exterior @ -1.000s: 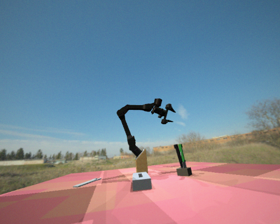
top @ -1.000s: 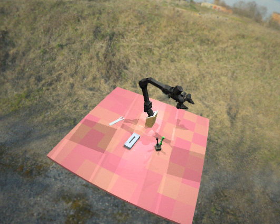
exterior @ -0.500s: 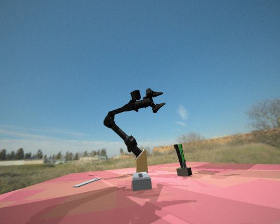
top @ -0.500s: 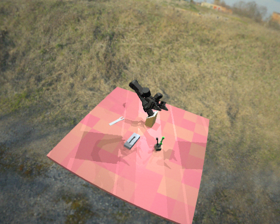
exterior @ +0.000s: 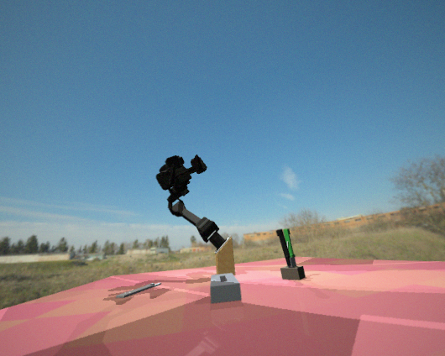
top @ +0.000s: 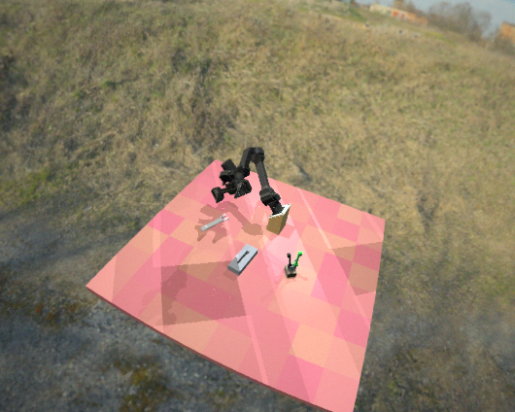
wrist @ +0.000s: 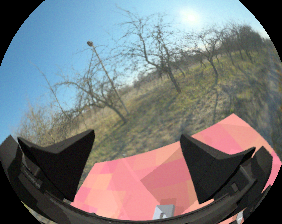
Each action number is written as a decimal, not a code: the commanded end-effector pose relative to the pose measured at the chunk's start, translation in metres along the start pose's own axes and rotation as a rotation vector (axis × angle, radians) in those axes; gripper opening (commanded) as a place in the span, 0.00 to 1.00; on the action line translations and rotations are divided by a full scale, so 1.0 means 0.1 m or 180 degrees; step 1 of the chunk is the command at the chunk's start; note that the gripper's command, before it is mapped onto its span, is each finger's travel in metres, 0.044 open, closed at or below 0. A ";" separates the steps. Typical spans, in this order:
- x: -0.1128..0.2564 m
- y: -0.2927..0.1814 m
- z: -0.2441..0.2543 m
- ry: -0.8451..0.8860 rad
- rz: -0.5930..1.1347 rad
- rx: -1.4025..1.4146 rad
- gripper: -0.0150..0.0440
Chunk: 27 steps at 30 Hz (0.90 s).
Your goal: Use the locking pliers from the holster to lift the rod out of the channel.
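The locking pliers [top: 299,254] [exterior: 289,243] stand upright in the dark holster [top: 291,273] [exterior: 292,273], with one green and one black handle spread at the top. Their jaws are hidden in it. The grey channel block [top: 237,266] [exterior: 226,293] [wrist: 165,208] lies on the table with a narrow dark slot in its top. The rod cannot be made out inside the slot. My gripper [top: 230,192] [wrist: 137,135] is open and empty, its fingers wide apart. It is raised high, away from the pliers and on the wrench's side of the arm base.
A grey wrench [top: 213,223] [exterior: 138,290] lies flat on the pink checkered table [top: 304,340] [exterior: 271,332], below the raised gripper. The arm stands on a tan mount [top: 278,222] [exterior: 225,260] behind the channel block, between the wrench and the holster.
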<state>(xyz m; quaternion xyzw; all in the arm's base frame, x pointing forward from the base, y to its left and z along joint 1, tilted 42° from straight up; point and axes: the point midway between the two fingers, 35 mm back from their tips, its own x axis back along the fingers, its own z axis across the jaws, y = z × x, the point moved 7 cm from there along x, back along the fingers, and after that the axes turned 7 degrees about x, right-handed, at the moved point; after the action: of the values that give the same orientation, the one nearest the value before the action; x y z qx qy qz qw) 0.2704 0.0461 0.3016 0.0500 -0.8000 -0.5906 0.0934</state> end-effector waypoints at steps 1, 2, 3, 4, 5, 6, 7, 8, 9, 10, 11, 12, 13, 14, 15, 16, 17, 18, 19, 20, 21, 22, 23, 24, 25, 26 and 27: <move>0.32 0.02 -0.40 -0.0645 -0.0288 -0.0510 1.00; 0.34 0.03 -0.43 -0.0687 -0.0309 -0.0541 1.00; 0.34 0.03 -0.43 -0.0692 -0.0312 -0.0545 1.00; 0.34 0.03 -0.43 -0.0692 -0.0312 -0.0545 1.00; 0.34 0.03 -0.43 -0.0692 -0.0312 -0.0545 1.00; 0.34 0.03 -0.43 -0.0692 -0.0312 -0.0545 1.00; 0.34 0.03 -0.43 -0.0692 -0.0312 -0.0545 1.00; 0.32 0.01 -0.42 -0.0677 -0.0265 -0.0554 1.00; 0.26 -0.05 -0.38 -0.0632 -0.0124 -0.0579 1.00; 0.16 -0.16 -0.30 -0.0559 0.0112 -0.0611 1.00; 0.06 -0.28 -0.20 -0.0472 0.0400 -0.0632 1.00; -0.03 -0.41 -0.09 -0.0388 0.0687 -0.0634 1.00; -0.10 -0.53 0.01 -0.0316 0.0954 -0.0617 1.00; -0.15 -0.62 0.09 -0.0266 0.1175 -0.0590 1.00; -0.20 -0.74 0.18 -0.0210 0.1436 -0.0543 1.00; -0.24 -0.86 0.27 -0.0157 0.1727 -0.0473 1.00; -0.27 -0.99 0.36 -0.0109 0.2016 -0.0386 1.00; -0.28 -1.10 0.45 -0.0065 0.2291 -0.0286 1.00; -0.29 -1.21 0.53 -0.0023 0.2562 -0.0172 1.00; -0.28 -1.32 0.61 0.0019 0.2829 -0.0044 1.00; -0.27 -1.43 0.69 0.0060 0.3091 0.0099 1.00; -0.24 -1.52 0.77 0.0099 0.3347 0.0256 1.00; -0.22 -1.62 0.84 0.0137 0.3596 0.0427 1.00; -0.18 -1.70 0.90 0.0174 0.3839 0.0611 1.00; -0.14 -1.78 0.96 0.0210 0.4074 0.0809 1.00; -0.10 -1.86 1.02 0.0244 0.4301 0.1020 1.00; -0.06 -1.92 1.07 0.0277 0.4520 0.1243 1.00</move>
<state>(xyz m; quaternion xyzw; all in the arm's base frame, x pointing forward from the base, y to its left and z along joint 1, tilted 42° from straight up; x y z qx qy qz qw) 0.2644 0.0822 0.1132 -0.3839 -0.7346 -0.3642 0.4247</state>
